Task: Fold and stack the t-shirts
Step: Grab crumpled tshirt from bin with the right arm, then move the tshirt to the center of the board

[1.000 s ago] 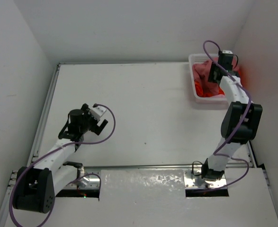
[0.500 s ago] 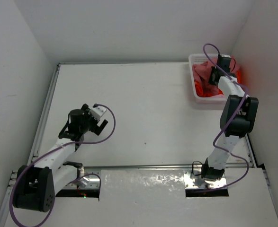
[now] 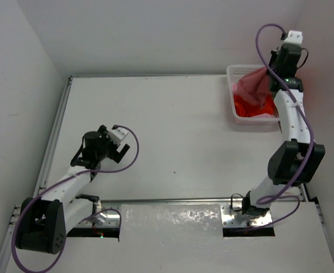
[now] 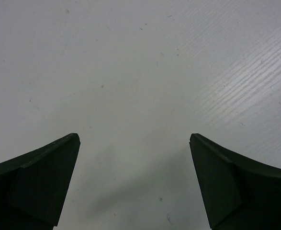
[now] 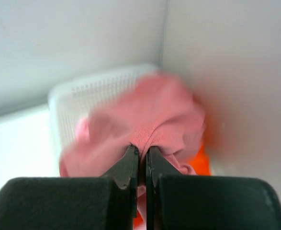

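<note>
My right gripper [image 5: 142, 149] [image 3: 272, 75] is shut on a pinch of the dusty rose-red t-shirt [image 5: 145, 120] [image 3: 252, 85], which hangs stretched from it above the white basket [image 3: 233, 96] at the back right. Under the lifted cloth, the bright orange t-shirt [image 3: 252, 108] [image 5: 201, 160] lies in the basket. The light pink t-shirt is not distinguishable. My left gripper [image 4: 134, 143] [image 3: 120, 149] hovers open over bare table at the left, nothing between its fingers.
The white perforated basket [image 5: 83, 93] stands in the back right corner, tight against the right wall [image 3: 326, 85] and near the back wall. The white table [image 3: 172, 131] spreads between the two arms.
My right gripper closed on the rose-red t-shirt inside the basket and rose, pulling the cloth up out of it. The left arm has not moved.
</note>
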You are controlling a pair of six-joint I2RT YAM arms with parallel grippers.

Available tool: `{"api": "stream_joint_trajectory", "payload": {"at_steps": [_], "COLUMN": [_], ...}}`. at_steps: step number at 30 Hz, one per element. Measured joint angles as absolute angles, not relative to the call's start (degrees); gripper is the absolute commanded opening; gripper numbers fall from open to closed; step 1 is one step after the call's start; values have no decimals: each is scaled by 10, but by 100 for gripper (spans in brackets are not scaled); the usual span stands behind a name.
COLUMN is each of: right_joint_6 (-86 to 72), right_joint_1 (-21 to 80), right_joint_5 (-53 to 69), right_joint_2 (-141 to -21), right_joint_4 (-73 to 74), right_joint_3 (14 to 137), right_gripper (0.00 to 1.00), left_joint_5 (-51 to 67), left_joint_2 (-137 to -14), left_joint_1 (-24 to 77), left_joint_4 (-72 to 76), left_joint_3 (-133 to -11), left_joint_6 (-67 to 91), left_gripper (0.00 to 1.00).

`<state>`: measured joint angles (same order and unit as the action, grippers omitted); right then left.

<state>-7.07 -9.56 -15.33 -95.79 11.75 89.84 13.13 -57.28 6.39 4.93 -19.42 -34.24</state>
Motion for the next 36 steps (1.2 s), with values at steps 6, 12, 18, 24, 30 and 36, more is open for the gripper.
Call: {"api": "stream_joint_trajectory", "payload": {"at_steps": [6,12,18,24,30,36], "right_joint_6": [-42,-22,-14,55,49,-42], "right_joint_1": [-95,-95,-77,61,148,143], "right_joint_5": [-165,-163,-144,-115,-20,27], "right_joint_2": [-964,-1001,-997,-989,-907,-806], "right_joint_4": [111,86,79,76,28,-55], "right_joint_3": [1071,1233,1241,1271,1272,1225], "right_gripper": [0,0,0,0,0,0], "left_joint_5": [131,131,130,115,79,36], "left_joint_2": [-565,-549,-536,-529,-512,-505], "left_joint_1": [64,64,64,64,64,58], "left_joint_4": [49,49,49,51,65,67], "left_joint_3": [-194,-194,-194,-194,-194,-209], "left_joint_6": [-342,-342,-336,-314,-275,-234], "left_gripper": [100,100,100,100,100,100]}}
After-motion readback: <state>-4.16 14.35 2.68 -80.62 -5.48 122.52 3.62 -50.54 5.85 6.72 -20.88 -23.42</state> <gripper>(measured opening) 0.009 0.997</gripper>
